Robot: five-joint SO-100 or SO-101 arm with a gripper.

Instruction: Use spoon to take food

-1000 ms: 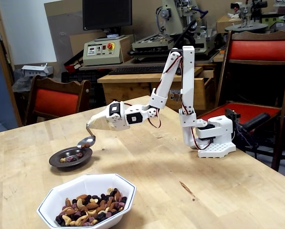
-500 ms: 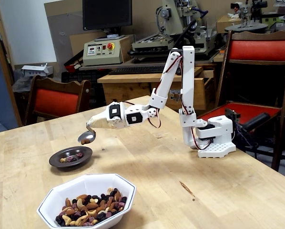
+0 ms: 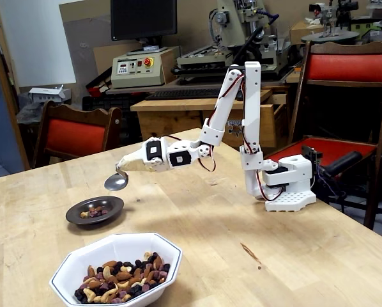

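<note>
The white octagonal bowl (image 3: 117, 265) at the table's near edge holds the food (image 3: 122, 277), a heap of tan nuts and dark pieces. At its 11 o'clock, a small dark dish (image 3: 94, 210) carries a few more pieces. The gripper (image 3: 124, 164) is clenched on the spoon (image 3: 117, 181), whose handle drops from the fingertips toward 5 o'clock; the spoon bowl hangs in the air above the dish's 1 o'clock rim, clear of it. The wooden table (image 3: 255, 224) stands in a workshop with red chairs (image 3: 73, 134).
</note>
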